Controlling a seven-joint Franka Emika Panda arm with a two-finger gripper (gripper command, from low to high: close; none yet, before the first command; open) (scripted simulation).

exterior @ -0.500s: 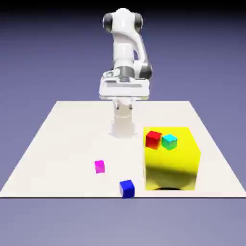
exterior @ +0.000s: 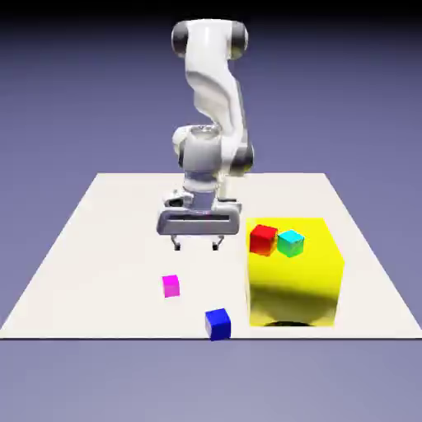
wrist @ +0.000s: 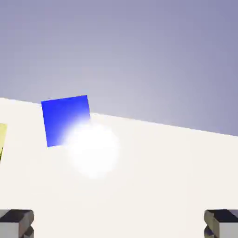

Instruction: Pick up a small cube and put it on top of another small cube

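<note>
The end effector [exterior: 196, 244] hangs above the middle of the table [exterior: 99, 239] with its fingers spread wide and nothing between them; in the hand view the two grey fingertips [wrist: 16, 222] sit far apart at the bottom corners over bare table. The small magenta cube [exterior: 171, 285] lies on the table toward the camera-side edge, a little to the exterior view's left of the hand and clear of everything else. The deep-blue cube [exterior: 218, 323] rests close to that same edge, near the front corner of the big yellow block [exterior: 295, 280], which carries a red cube [exterior: 263, 238] and a cyan cube [exterior: 290, 242] on its top. The pick-up looks not yet begun. The chief risk is aiming at the wrong thing: the hand view shows the blue cube [wrist: 66, 120] but no magenta cube, so a descent along this line would miss the cube to be lifted. Later, the blue cube's place beside the yellow block and the table's edge leaves little room; a finger could clip the block, or a nudge could push the blue cube off the table. Both cubes are tiny, so an off-centre release would likely topple the stack.
</note>
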